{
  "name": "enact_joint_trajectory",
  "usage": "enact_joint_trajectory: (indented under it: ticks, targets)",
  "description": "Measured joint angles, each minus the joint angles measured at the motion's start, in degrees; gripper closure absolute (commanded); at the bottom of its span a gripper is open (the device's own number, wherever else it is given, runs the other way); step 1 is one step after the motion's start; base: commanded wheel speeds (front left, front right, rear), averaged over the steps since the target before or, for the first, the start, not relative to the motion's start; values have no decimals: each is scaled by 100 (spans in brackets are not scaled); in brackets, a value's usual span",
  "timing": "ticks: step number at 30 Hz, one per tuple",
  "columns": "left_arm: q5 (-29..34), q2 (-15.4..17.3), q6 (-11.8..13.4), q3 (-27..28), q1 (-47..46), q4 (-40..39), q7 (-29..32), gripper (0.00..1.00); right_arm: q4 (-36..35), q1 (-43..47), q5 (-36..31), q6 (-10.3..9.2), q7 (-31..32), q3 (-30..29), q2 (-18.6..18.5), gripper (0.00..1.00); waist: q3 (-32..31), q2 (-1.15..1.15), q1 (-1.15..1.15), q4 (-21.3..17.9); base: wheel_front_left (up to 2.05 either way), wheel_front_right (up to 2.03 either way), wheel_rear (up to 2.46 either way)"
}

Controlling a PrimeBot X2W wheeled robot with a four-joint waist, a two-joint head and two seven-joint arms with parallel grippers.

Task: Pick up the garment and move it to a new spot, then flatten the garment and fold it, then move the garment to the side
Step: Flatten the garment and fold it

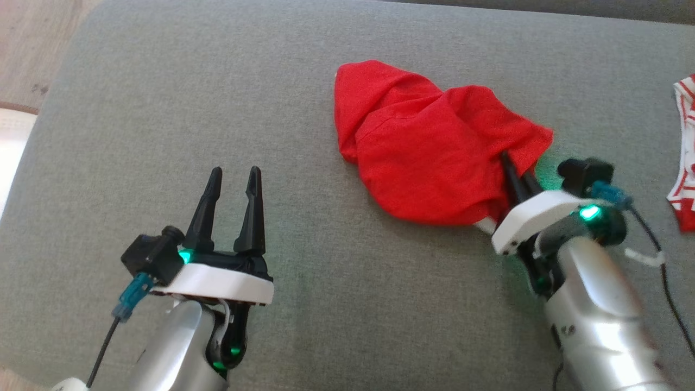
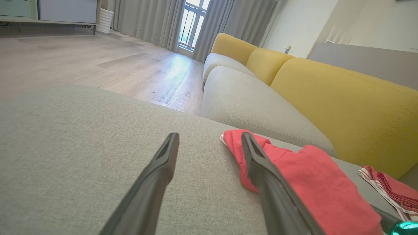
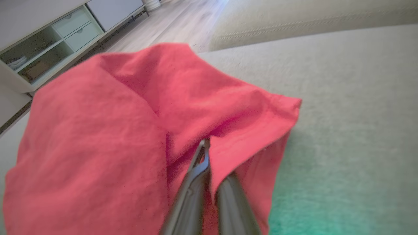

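Head view. The crumpled red cotton garment (image 1: 429, 146) lies in a loose heap on the grey woven sofa cushion (image 1: 163, 136), at about 1 o'clock from the centre of the view. The right gripper (image 1: 513, 174) meets the heap at its 4 o'clock edge. Its two dark fingers are clenched together on a fold of cloth near the hem, as the right wrist view confirms. The left gripper (image 1: 235, 174) hovers over bare cushion at 8 o'clock from the heap, released, with its fingers spread and nothing between them. A red-and-white striped cloth (image 1: 685, 157) lies well apart at 3 o'clock, at the edge of the view.

Judged risks: the pinch appears to take only a thin fold close to the border, so the cloth could slide out under its own weight when lifted. A one-point hold would also let the garment hang bunched, which would make flattening harder. A carry toward 3 o'clock could land it on the striped cloth.
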Motion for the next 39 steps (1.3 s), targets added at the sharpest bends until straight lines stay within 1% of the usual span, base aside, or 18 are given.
enact_joint_trajectory:
  ticks: [3,5,9,13,17,19,20,21,23,26,30,36,39]
  targets:
    - [31,-1,0,3,0,0,0,0,21,-217,-360,0,-120,-319,-12,100,-21,0,0,-69,0,0,0]
    - [31,-4,0,5,0,-1,0,0,-20,-396,-546,0,-138,-505,-96,100,-30,0,0,-104,0,0,0]
    - [31,-21,-5,11,0,-1,-1,0,-276,-687,-805,0,-120,-887,-465,100,-38,0,0,-132,0,0,0]
    - [31,-52,-51,13,1,-1,-1,0,-464,-821,-1044,0,35,-1117,-798,100,-47,0,0,-115,0,0,0]
    - [35,-76,-56,13,1,5,-1,0,-457,-833,-1296,0,156,-1373,-991,100,-52,0,0,-63,0,0,0]
    - [36,-86,-58,24,1,7,-1,0,-404,-836,-1416,0,199,-1567,-1013,100,-61,0,0,-41,0,0,0]
    - [36,-87,-58,32,1,8,-1,0,-361,-837,-1514,0,216,-1655,-1011,25,-66,0,0,-37,0,0,0]
    - [36,-87,-68,43,2,10,-1,0,-311,-837,-1603,0,249,-1724,-994,0,-73,0,0,-37,0,0,0]
    - [52,-88,-101,63,10,12,-1,0,-276,-836,-1624,0,271,-1794,-882,0,-97,0,0,-49,0,0,0]
    - [88,-81,-100,158,21,12,-1,0,-376,-820,-1600,0,189,-1753,-584,0,-142,0,0,-118,0,0,0]
    - [118,-59,-100,216,40,-3,-1,0,-791,-583,-1392,0,-9,-1497,-283,0,-232,0,0,-275,0,0,0]
    - [175,-44,-99,252,93,-132,-1,0,-1608,581,-913,0,-65,-1057,-35,0,-399,0,-1,-586,0,0,0]
    - [186,-29,-91,247,179,-149,-1,0,-2031,1145,-672,0,-63,-881,-20,0,-485,0,-1,-740,0,0,0]
